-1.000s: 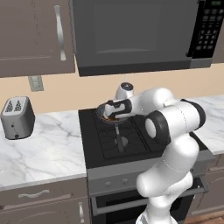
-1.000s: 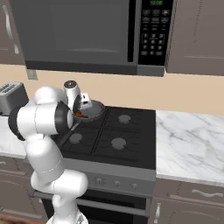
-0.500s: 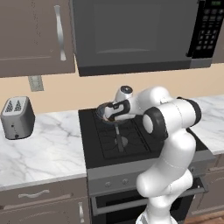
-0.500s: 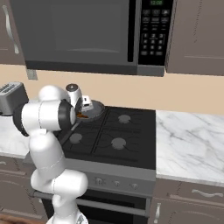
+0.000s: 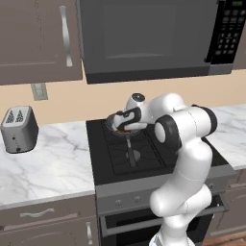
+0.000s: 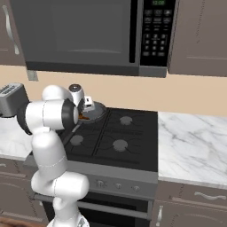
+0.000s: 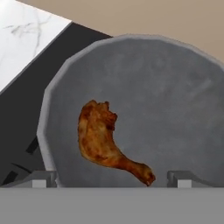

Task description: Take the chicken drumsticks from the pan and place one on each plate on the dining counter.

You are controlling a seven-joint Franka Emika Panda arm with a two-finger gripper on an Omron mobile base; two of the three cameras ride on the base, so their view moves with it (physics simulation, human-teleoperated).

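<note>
One orange-brown chicken drumstick (image 7: 103,138) lies in the round dark grey pan (image 7: 166,96), left of its middle, its thin end pointing toward my fingers. My gripper (image 7: 113,179) hangs open just above the pan, one fingertip on each side of the drumstick's thin end, touching nothing. From the base, the pan (image 5: 120,127) sits on the stove's back left burner with its long handle pointing forward, and the gripper (image 5: 126,120) is low over it. The right base view has the pan (image 6: 96,111) and a bit of drumstick (image 6: 84,118) beside the hand. The plates and the dining counter are out of view.
The black stove (image 5: 144,153) is set in a marble worktop (image 5: 48,168) over brown cabinets. A silver toaster (image 5: 19,129) stands at the far left. A microwave (image 5: 149,38) hangs low over the stove. More worktop (image 6: 190,146) lies to the right.
The hand has dropped lower over the pan and tilted down toward it. The jaws have stayed open. Pan and drumstick have not moved.
</note>
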